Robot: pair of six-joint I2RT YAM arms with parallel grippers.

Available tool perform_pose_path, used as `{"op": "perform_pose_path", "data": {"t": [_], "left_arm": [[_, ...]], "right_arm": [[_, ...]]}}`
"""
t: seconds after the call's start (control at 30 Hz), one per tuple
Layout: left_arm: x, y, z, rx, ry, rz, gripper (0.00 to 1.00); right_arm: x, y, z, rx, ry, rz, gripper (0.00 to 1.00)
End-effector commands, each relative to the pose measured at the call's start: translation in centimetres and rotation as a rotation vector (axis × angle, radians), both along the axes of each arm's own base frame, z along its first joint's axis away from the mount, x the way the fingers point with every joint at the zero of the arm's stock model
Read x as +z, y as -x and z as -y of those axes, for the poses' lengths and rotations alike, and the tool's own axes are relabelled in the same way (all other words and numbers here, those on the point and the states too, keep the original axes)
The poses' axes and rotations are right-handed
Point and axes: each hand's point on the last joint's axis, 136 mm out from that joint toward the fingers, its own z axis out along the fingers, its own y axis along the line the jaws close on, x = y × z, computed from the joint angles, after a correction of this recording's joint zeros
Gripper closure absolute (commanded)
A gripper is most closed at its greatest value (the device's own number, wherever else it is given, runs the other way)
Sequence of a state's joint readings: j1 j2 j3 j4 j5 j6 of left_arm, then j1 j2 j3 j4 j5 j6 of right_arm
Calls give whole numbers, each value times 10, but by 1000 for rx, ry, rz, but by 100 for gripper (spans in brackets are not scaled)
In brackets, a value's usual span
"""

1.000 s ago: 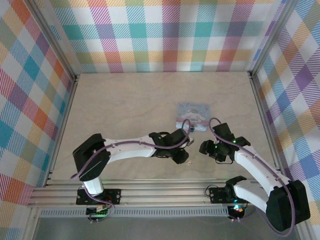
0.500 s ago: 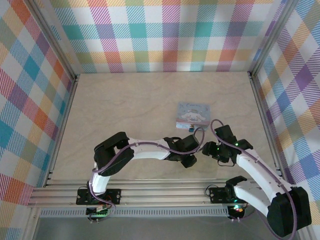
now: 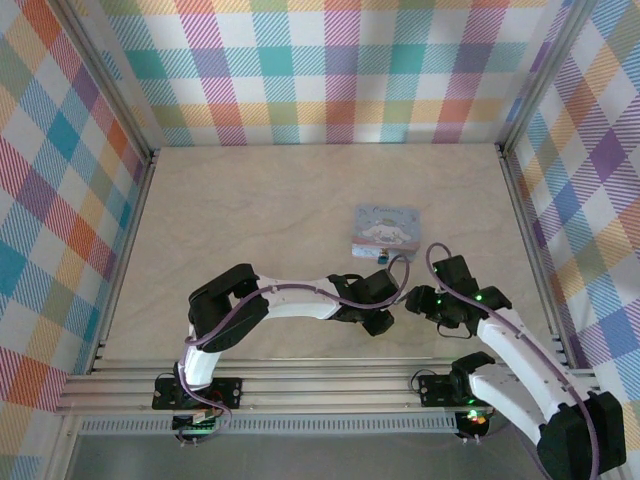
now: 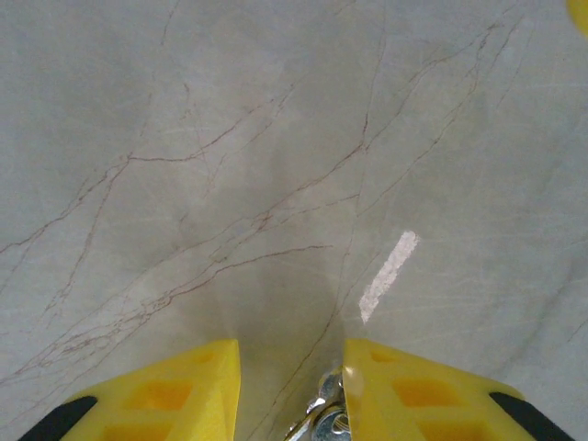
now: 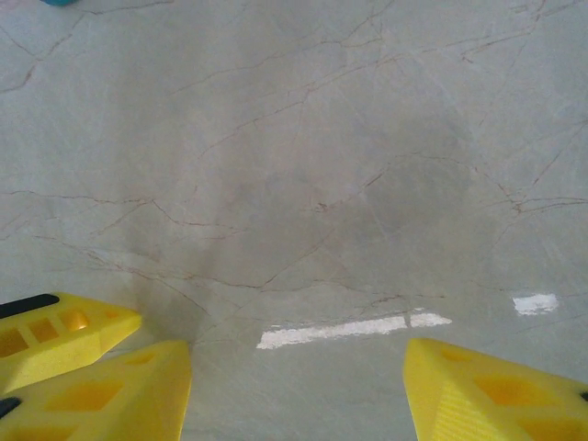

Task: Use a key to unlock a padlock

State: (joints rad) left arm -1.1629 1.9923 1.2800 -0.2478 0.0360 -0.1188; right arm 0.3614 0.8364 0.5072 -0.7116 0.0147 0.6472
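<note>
A silvery key [image 4: 328,415] on a ring lies on the table between my left gripper's yellow fingers [image 4: 165,395], touching the inner side of the right one. The left gripper [image 4: 289,347] is open and low over the table; from above it [image 3: 378,319] sits near the front middle. My right gripper [image 5: 296,356] is open wide over bare table, just right of the left one, with nothing between its fingers; from above it [image 3: 413,299] faces the left gripper. The padlock [image 3: 382,258] is a tiny dark spot at the near edge of the pale blue box [image 3: 386,225].
One yellow finger of the left gripper [image 5: 57,336] pokes into the right wrist view at lower left. Plaid walls [image 3: 330,60] and metal frame posts close in the marble-patterned table [image 3: 250,200]. A rail [image 3: 320,375] runs along the front.
The left arm has folded its elbow in and its gripper has dropped over the key. The right gripper has drifted slightly right and nearer.
</note>
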Motion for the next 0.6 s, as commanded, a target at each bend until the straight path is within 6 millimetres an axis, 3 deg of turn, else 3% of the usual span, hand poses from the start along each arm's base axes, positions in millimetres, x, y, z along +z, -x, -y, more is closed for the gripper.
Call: {"op": "perform_pose_path", "data": {"t": [0.0, 0.13, 0.57], "left_arm": [[27, 3, 7, -5, 65, 44, 65], [31, 5, 6, -8, 88, 59, 63], [-11, 32, 10, -73, -3, 13, 63]], "right_arm": [[1, 3, -5, 9, -33, 13, 37], [2, 3, -4, 2, -33, 20, 36], [6, 6, -2, -16, -49, 45, 35]]}}
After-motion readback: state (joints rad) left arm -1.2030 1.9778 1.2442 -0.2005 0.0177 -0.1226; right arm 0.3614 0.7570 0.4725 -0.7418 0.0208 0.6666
